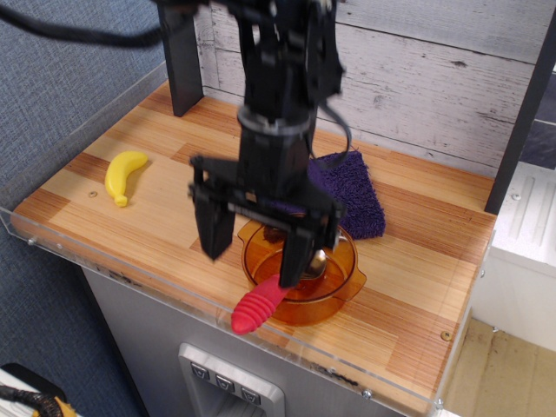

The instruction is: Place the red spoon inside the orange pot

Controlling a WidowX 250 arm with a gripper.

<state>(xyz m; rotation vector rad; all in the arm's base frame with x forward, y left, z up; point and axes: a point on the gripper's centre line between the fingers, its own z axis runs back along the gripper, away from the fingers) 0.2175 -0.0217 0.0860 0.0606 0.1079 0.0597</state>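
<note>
The red spoon (258, 306) lies with its silver bowl inside the orange pot (326, 294) and its ribbed red handle sticking out over the pot's front-left rim. The pot stands near the front edge of the wooden table. My gripper (252, 248) is open, its two black fingers spread wide and raised above the pot and spoon. It holds nothing. The right finger partly hides the spoon's bowl.
A yellow toy banana (124, 176) lies at the left of the table. A dark purple towel (352, 193) lies just behind the pot. A clear plastic lip (130, 280) runs along the table's front edge. A black post (182, 69) stands at the back left.
</note>
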